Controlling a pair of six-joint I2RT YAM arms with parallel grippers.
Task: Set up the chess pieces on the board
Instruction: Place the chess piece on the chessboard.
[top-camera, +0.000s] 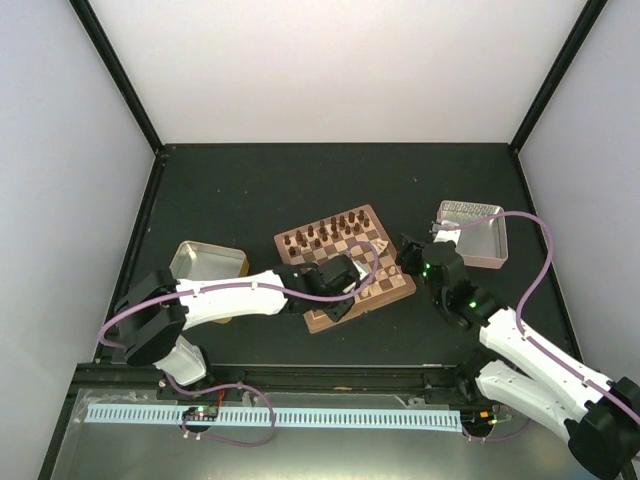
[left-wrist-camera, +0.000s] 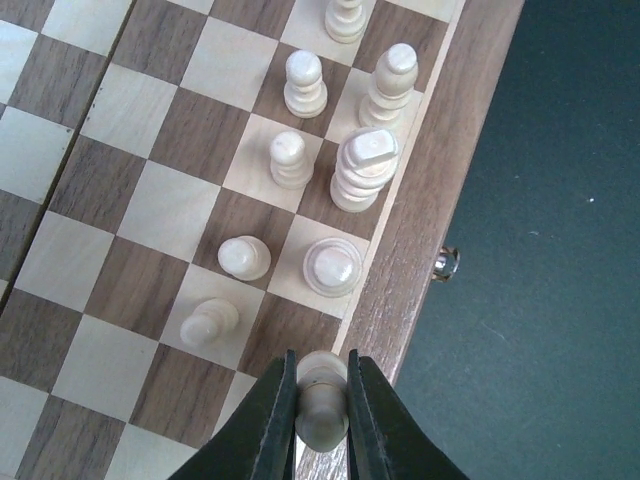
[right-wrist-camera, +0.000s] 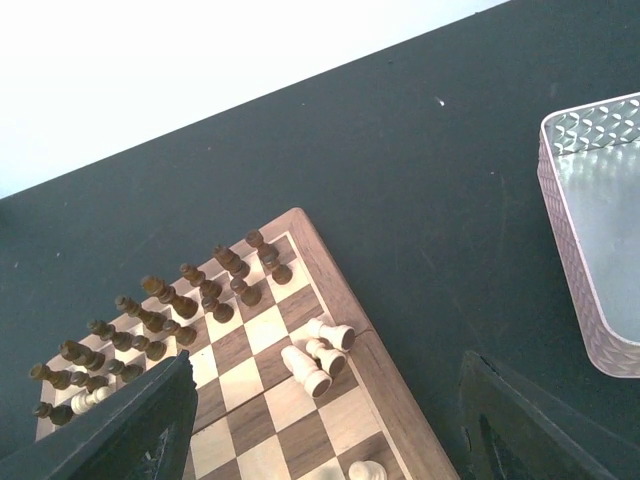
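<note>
Chess pieces of cream wood show best in the left wrist view. Eight stand on the board in a loose double line running from the top centre down toward the lower left. A ninth piece sits at the bottom centre, over the board's brown border, pinched between the dark fingers of the left gripper.

In the top view, one metal tray lies at the left. Next the left arm stretches onto the board in the middle. The right gripper is just off the board's right corner, and a second tray lies at the right, making two trays in all.

The right wrist view has two rows of dark chessmen at the left. Five cream pieces are on the board there, three of them clustered at the centre. That gripper's fingers stand spread wide in the bottom corners, with nothing between them.
</note>
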